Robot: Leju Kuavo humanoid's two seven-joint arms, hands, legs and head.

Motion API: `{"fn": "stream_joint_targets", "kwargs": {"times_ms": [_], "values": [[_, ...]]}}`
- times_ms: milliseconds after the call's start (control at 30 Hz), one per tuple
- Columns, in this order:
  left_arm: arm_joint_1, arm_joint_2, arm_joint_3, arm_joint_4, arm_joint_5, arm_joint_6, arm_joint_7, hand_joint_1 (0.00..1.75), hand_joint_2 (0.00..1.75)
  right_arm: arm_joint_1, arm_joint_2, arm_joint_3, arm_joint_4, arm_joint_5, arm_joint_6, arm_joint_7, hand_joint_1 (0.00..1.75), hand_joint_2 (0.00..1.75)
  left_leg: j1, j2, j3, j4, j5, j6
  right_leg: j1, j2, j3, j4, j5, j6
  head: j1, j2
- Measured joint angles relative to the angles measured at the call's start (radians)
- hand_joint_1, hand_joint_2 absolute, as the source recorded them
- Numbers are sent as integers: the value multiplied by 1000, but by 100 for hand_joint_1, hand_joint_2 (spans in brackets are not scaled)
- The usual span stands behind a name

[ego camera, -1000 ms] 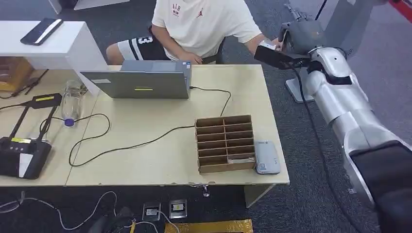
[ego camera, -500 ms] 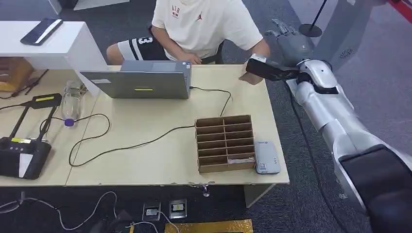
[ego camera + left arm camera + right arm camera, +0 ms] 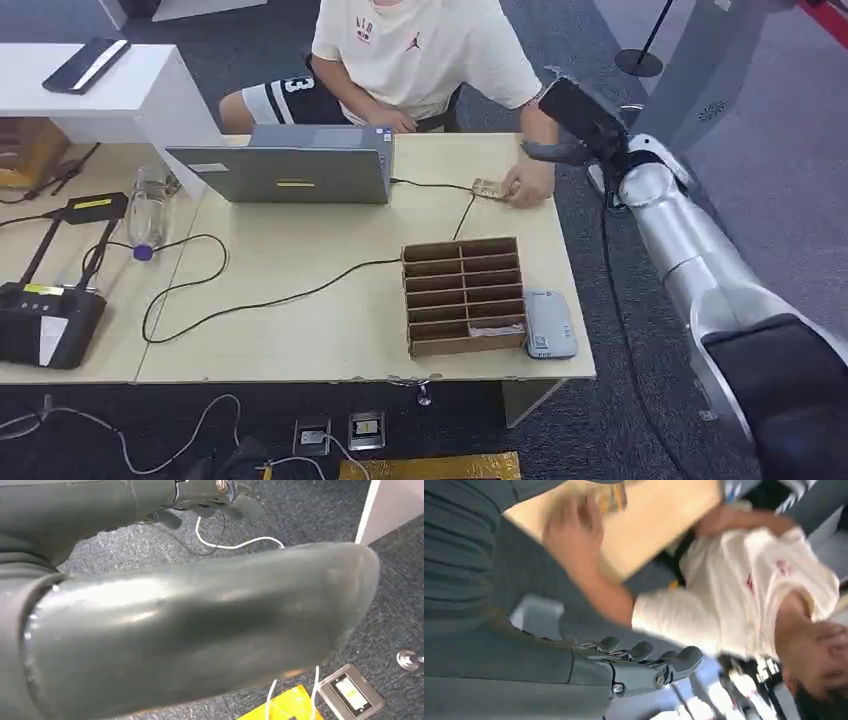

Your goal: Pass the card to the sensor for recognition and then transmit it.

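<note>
As the person's hand (image 3: 527, 183) comes down onto the worktop (image 3: 330, 330) and presses the card (image 3: 488, 188) flat near the laptop (image 3: 285, 172), the robot's right hand (image 3: 578, 128), a second ago level with that same person's hand off the table's far corner, has swung back and holds nothing, fingers loosely curled and apart in the wrist view. The handover looks complete. The left hand is open and empty.
</note>
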Motion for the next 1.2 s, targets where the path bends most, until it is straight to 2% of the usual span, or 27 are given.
{"fn": "stream_joint_targets", "kwargs": {"times_ms": [100, 167, 233, 367, 500, 667, 967, 1200], "values": [[5, 10, 8, 0, 23, -1, 0, 0, 0, 139, -54, -27, -179, -61, 69, 132, 0, 175, 1, -1, 1, 0, 0, 0, 1, -1, 1, -1, 0, 0, 0, 0], [10, 16, 15, 0, 39, -1, 0, 0, 0, 249, -93, -40, -312, -48, 78, 173, 0, 175, 1, -1, 0, 0, -1, 0, 1, 0, 1, -1, 0, 0, 0, 0], [16, 22, 19, 0, 46, 0, 0, 0, 0, 338, -120, -52, -415, -31, 83, 193, 0, 175, 0, 1, 0, 0, -2, -1, 0, 1, 1, -1, 0, 0, 0, 0], [17, 25, 30, 0, 53, 0, 0, 0, 0, 436, -158, -61, -551, 15, 104, 218, 0, 175, 1, 4, 1, 0, -2, -1, 1, 2, 1, -1, 0, 0, 0, 0], [29, 29, 39, 0, 56, 1, -1, 0, 0, 544, -176, -64, -669, 31, 123, 226, 0, 175, 1, 4, 0, -1, -2, -1, 1, 2, 1, -1, 0, 0, -1, 0], [35, 31, 40, 0, 56, 1, -2, 0, 0, 603, -184, -65, -769, 22, 137, 242, 0, 175, 1, 4, 1, -1, -2, -1, 1, 2, 1, -1, 0, 0, -1, 0], [44, 30, 40, 0, 55, 1, -2, 0, 0, 657, -190, -66, -853, 9, 146, 256, 0, 175, 1, 4, 0, -1, -2, -1, 1, 2, 1, -1, 0, 0, -1, 0], [52, 31, 40, 0, 51, 2, -2, 0, 0, 702, -192, -90, -913, -140, 203, 289, 0, 175, 1, 4, 0, -1, -2, -1, 1, 2, 0, -1, 0, 0, -1, 0]]}}
